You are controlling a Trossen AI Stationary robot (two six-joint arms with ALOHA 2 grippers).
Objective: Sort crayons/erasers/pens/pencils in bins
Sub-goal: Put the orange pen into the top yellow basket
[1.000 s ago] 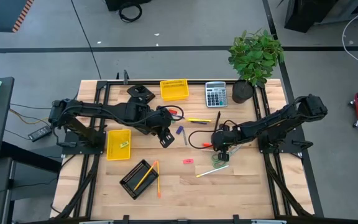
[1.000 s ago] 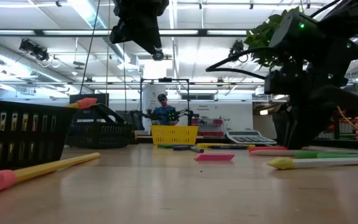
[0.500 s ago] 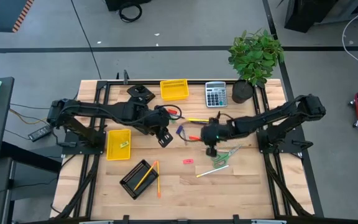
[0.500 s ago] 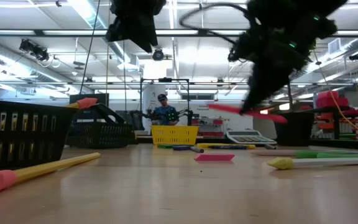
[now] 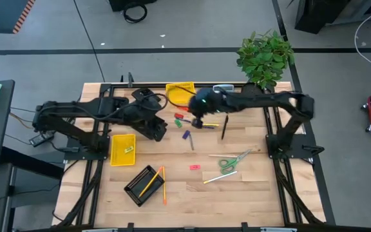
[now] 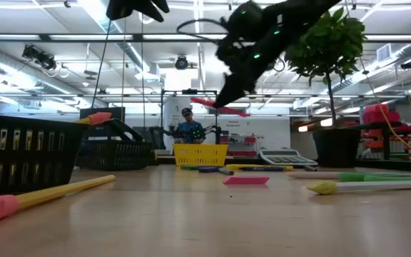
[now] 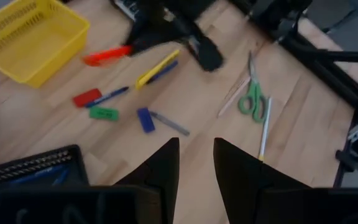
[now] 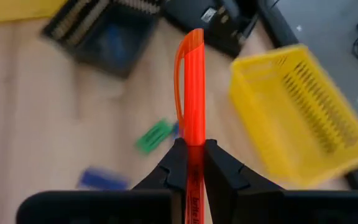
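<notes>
**A:** Bins first: where do they sit?

**B:** One yellow bin (image 5: pixel 180 92) stands at the tabletop's (image 5: pixel 250 187) far edge, another yellow bin (image 5: pixel 122 149) near my left arm, a black mesh bin (image 5: pixel 142 185) at the front.

**A:** And your claws?

**B:** My right claw (image 8: pixel 192 163) pinches a red pen (image 8: pixel 193 93), raised just beside the far yellow bin. My left claw (image 7: pixel 196 163) hovers slightly spread, holding nothing.
</notes>
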